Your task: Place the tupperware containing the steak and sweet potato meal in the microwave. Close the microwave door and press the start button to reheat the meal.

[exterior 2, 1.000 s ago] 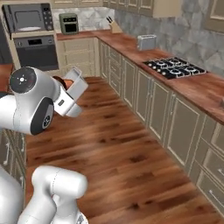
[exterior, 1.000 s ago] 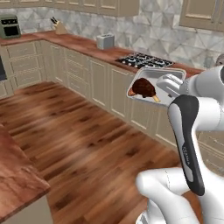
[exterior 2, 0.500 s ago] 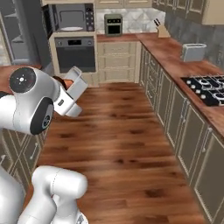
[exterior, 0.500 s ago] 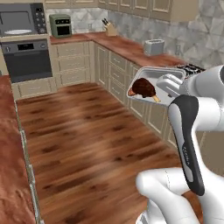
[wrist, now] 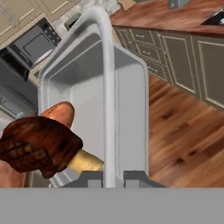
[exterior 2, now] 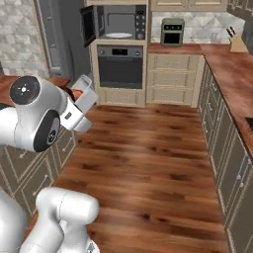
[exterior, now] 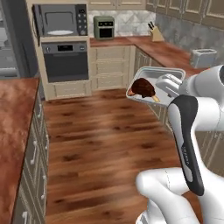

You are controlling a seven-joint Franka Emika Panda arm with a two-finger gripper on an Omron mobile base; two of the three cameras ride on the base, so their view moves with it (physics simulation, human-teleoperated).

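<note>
The tool (wrist: pixel 113 177) is clenched on the near rim of the tupperware (exterior: pixel 158 84), with one finger on each side of the thin wall, and carries the tray in the air above the wooden floor (exterior: pixel 100 131). The steak (exterior: pixel 143 87) lies inside the tray close to the tool, and the sweet potato (wrist: pixel 61 114) lies under and beside it, partly covered. The microwave (exterior 2: pixel 118 22) is far ahead of the tool, set high in the cabinet wall above the oven (exterior 2: pixel 121 66), and its door (exterior 2: pixel 88 25) stands swung open toward the left side. The tray is not yet near the cavity. Risk assessment: the grip acts on one rim only, so the tray hangs cantilevered from the tool, and any sudden swing of the arm or a jolt of the base could tip it and let the food slide out. On approach, the open door and the cabinet frame flank the cavity; a misaligned entry could strike the tray against either, twist it in the grip and spill or drop the meal.
</note>
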